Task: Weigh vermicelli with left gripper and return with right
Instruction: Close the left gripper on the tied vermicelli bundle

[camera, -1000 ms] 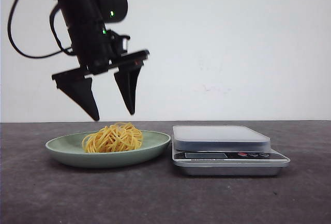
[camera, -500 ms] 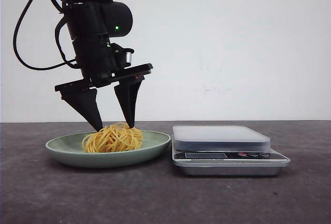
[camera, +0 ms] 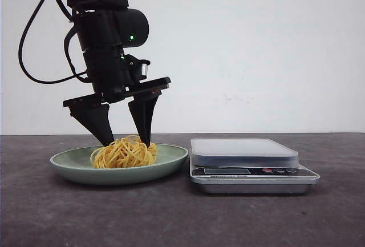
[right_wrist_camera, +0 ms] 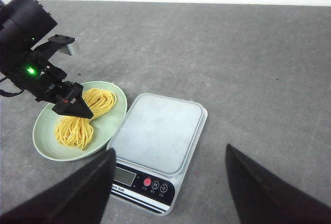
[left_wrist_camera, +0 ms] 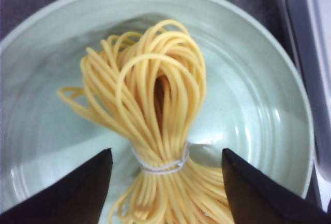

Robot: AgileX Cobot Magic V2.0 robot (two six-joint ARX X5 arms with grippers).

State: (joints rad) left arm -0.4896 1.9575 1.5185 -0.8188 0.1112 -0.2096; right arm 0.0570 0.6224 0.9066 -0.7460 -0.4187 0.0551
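Plain white wall (camera: 274, 47) stood behind a dark grey, speckled matte surface (camera: 171, 218); light was even, w/ soft shadows.

Vermicelli (camera: 124, 152) lying in the plate (camera: 171, 162), plate at the left of the table (camera: 182, 218). Scale (camera: 251, 167) just to the right of the plate, nearly touching its rim. Left gripper (camera: 126, 142) directly above the vermicelli, fingers spread, one tip down either side of the bundle. Right gripper (right_wrist_camera: 168, 182) up over the table's right side, fingers spread, well apart from plate and scale.
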